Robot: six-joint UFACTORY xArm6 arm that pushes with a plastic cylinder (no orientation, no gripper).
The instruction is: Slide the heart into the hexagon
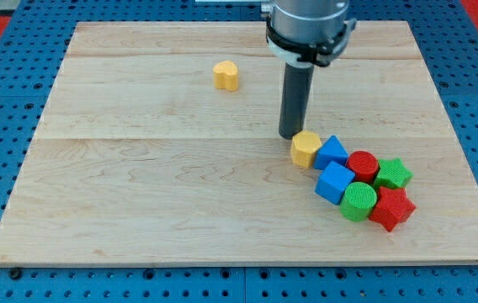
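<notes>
Landmark for all positions: yellow hexagon [306, 149], sitting right of centre on the wooden table [138, 210].

Yellow heart [226, 75] lay well apart from the hexagon, up and to the view's left of it, alone on bare wood. Orientation: the two lobes seemed to face the view's bottom w/ a notch between them, narrower end toward the view's top, so long axis ran approx top-to-bottom in the view. Block was small in frame, so exact pointing dir is uncertain.

My tip [290, 135] was just beside the hexagon, at its upper-left edge; touching or a hair off, couldn't tell which. Rod stood upright, dark, w/ the arm's grey collar above it at the view's top. Tip was well apart from the heart, which lay to its upper left.

No pincer on this arm, only the rod, so no released/clenched state to record.

Cluster to the hexagon's right and lower right, packed close:
- blue block [332, 152], touching the hexagon's right side, shape angular but not clear
- red cylinder [362, 165], right of that blue block
- green star [393, 174], furthest right
- blue cube [335, 182], below-right of the hexagon
- green cylinder [358, 202], lower right again
- red star [391, 209], at the cluster's bottom-right end

Heart and hexagon not in contact.
</notes>
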